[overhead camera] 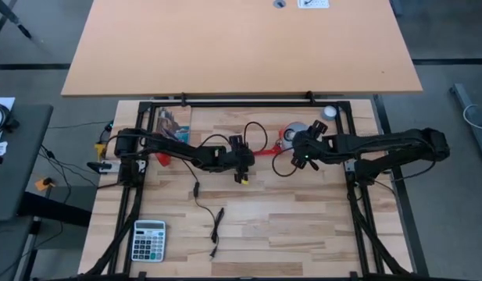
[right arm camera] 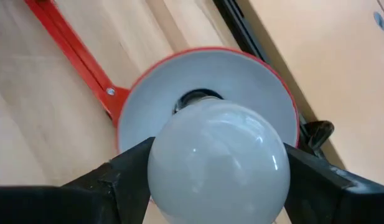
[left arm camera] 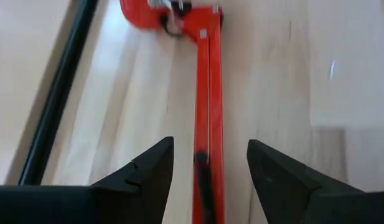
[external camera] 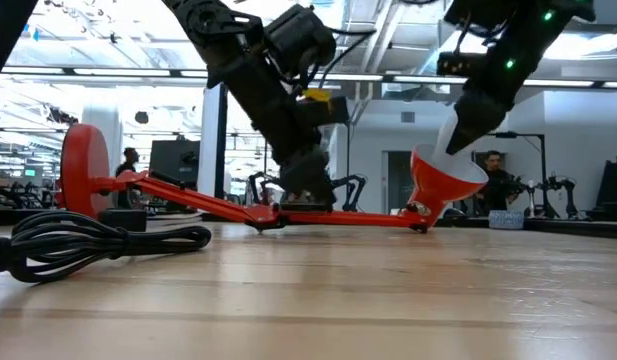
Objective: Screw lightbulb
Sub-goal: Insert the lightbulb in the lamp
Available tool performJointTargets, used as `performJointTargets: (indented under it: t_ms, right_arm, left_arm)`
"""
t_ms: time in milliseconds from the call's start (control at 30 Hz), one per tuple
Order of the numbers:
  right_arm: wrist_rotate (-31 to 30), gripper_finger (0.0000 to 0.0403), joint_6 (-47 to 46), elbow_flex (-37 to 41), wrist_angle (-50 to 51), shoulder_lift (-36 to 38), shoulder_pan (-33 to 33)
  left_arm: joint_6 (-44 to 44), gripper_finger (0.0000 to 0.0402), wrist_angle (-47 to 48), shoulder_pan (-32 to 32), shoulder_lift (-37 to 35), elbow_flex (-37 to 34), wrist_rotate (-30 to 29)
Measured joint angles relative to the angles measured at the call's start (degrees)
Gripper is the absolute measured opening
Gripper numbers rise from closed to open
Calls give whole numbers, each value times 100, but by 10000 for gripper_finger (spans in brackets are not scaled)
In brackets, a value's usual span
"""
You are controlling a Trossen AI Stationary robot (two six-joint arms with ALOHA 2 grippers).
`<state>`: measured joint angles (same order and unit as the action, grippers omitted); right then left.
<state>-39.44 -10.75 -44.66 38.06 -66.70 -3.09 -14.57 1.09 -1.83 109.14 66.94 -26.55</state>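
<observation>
Right gripper (right arm camera: 216, 177) pinches the lightbulb (right arm camera: 218, 160), one finger on each flank of the white globe, base pointing into the red lamp shade (right arm camera: 179, 84). In the right wrist view the dark socket (right arm camera: 195, 98) shows just past the bulb; whether the threads have entered cannot be told. In the low view the bulb (external camera: 451, 135) sits at the mouth of the upturned shade (external camera: 440, 178), tilted, with the gripper coming in from 1 o'clock.

Left gripper (left arm camera: 209, 180) is spread, its fingers (left arm camera: 151, 171) straddling the lamp's red arm (left arm camera: 207, 106) without clearly touching it. In the high view it sits near table centre (overhead camera: 241, 165); the shade (overhead camera: 291, 134) lies toward 2 o'clock of it. The lamp lies on its side, round red base (external camera: 80, 170) at far 9 o'clock in the low view, black cable (external camera: 98, 240) coiled in front.

Risks, as judged:
- Bulb axis looks off from socket axis; turning now could cross-thread or jam.
- Lamp arm is not clamped; twisting torque could spin or slide the lamp along the wooden table (overhead camera: 303, 211).
- Smooth glass may slip in the fingers; a harder squeeze risks cracking it.
</observation>
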Motion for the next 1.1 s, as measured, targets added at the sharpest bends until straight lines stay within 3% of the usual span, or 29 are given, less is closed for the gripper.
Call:
performJointTargets:
  t_ms: [367, 667, 1100]
  right_arm:
    - [-26, 297, -595, 0, 423, 639, 593]
    - [-81, 297, -635, 0, 442, 643, 909]
    - [-90, 297, -585, -2, 540, 643, 906]
  left_arm:
    - [177, 196, -92, 0, -2, 4, 721]
    - [241, 196, -583, -129, 85, 14, 664]
    - [-678, 196, -1547, -243, 922, 8, 429]
